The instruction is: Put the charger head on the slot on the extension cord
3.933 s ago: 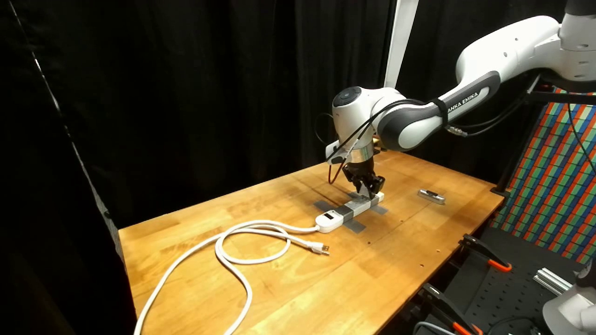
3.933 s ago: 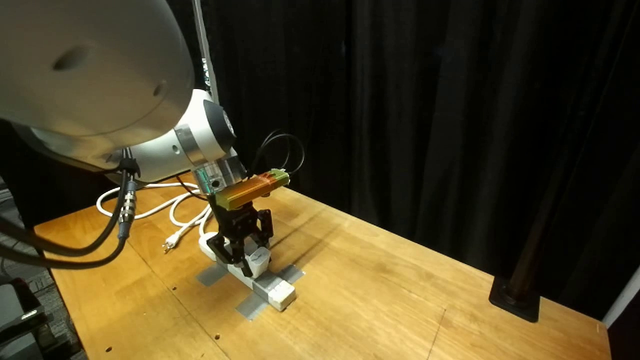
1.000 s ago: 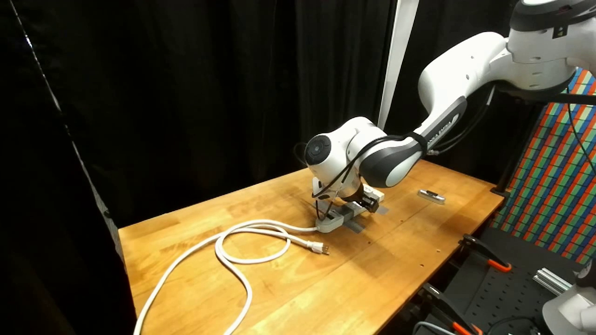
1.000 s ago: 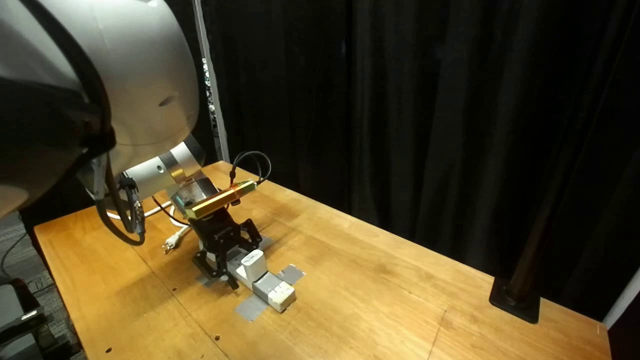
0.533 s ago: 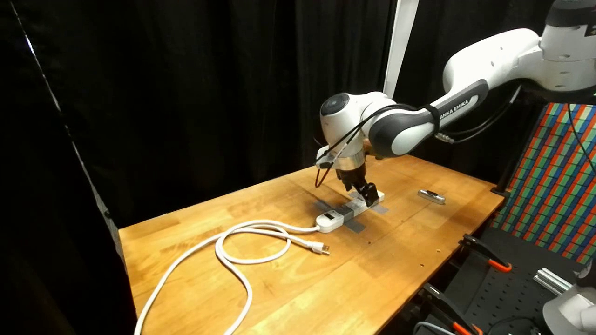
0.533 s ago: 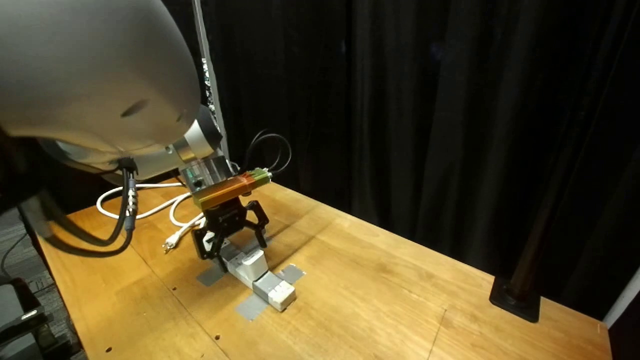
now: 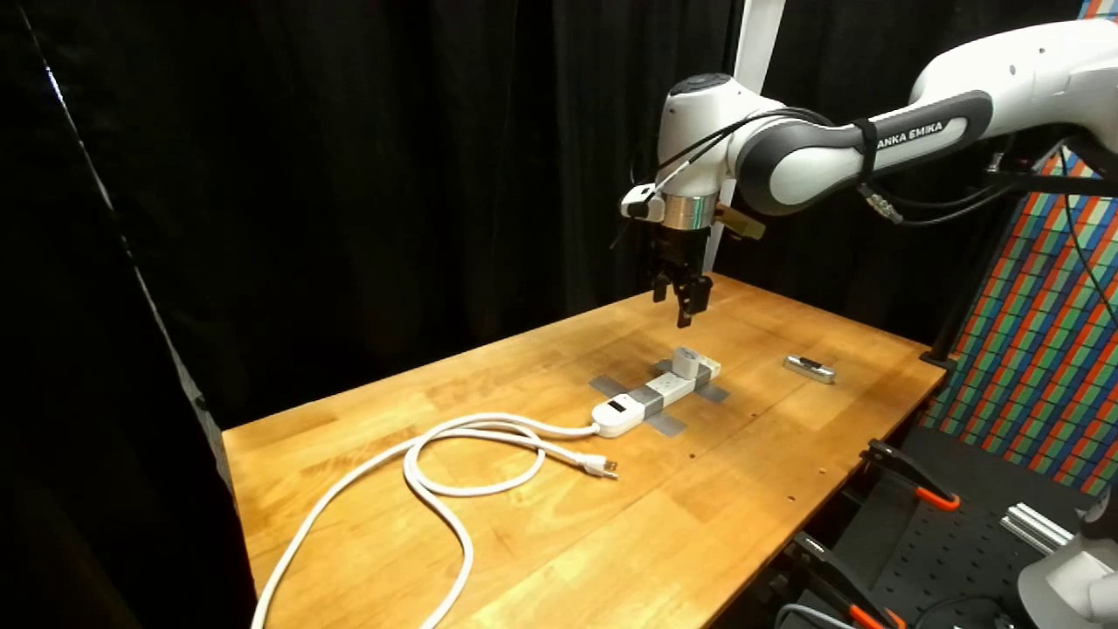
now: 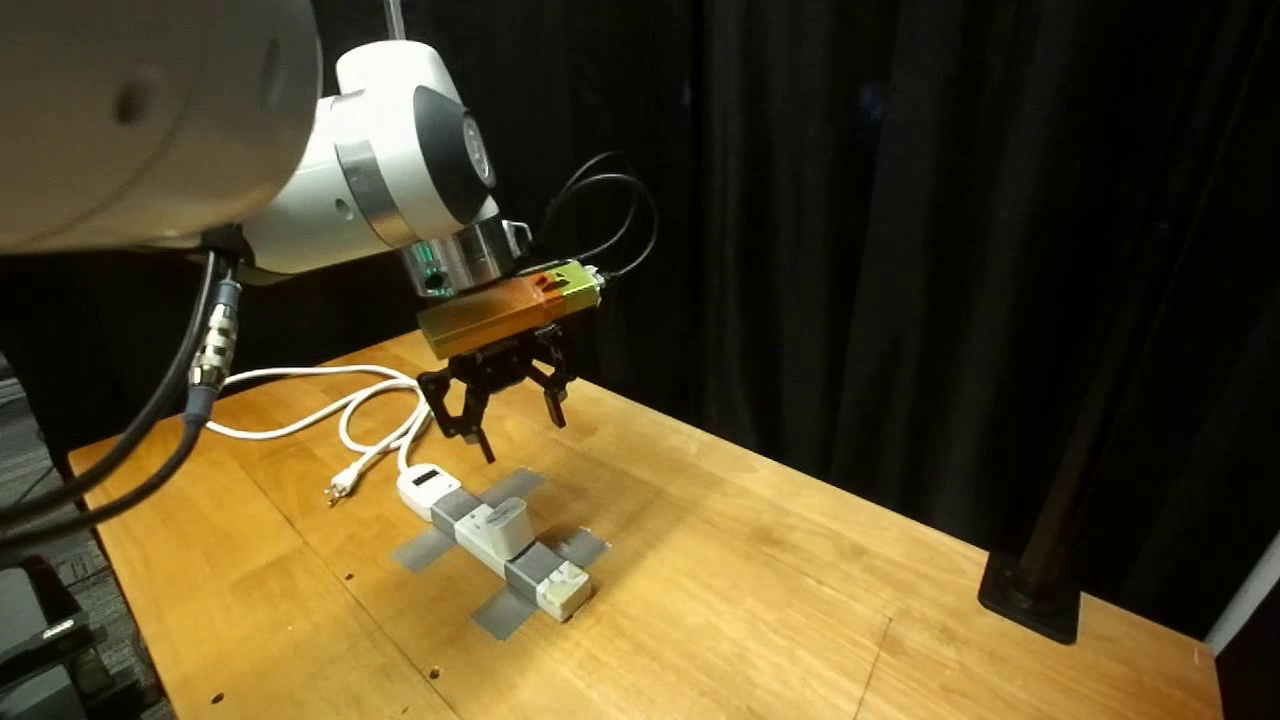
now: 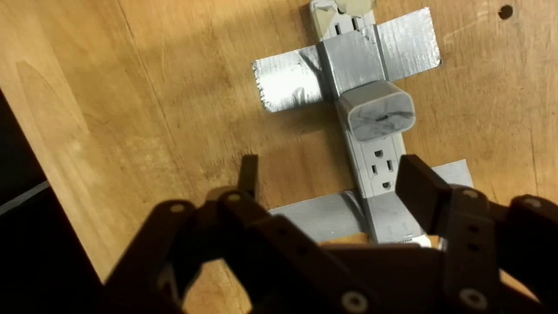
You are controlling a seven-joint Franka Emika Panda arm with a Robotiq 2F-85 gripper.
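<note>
The white charger head [image 7: 686,363] stands upright on the extension cord, near the end away from the cable, in both exterior views [image 8: 511,530]. In the wrist view the charger head [image 9: 378,114] sits over one outlet, with its port face up; its prongs are hidden. The extension cord [image 7: 618,416] is a white power strip taped to the table with grey tape; bare outlets show beside the charger head in the wrist view [image 9: 378,163]. My gripper [image 8: 523,438] is open and empty, raised above the strip and apart from the charger head. Its spread fingers also show in the wrist view [image 9: 329,174].
A white cable [image 7: 463,524] with a plug [image 7: 596,465] loops over the table. A small silver and dark object [image 7: 810,369] lies on the table. Black clamps [image 7: 908,476] grip the table edge. A dark post base [image 8: 1030,600] stands on the table.
Earlier the gripper was down at the charger head, then tilted low beside it with open fingers. It has risen and straightened. The charger head stays on the strip.
</note>
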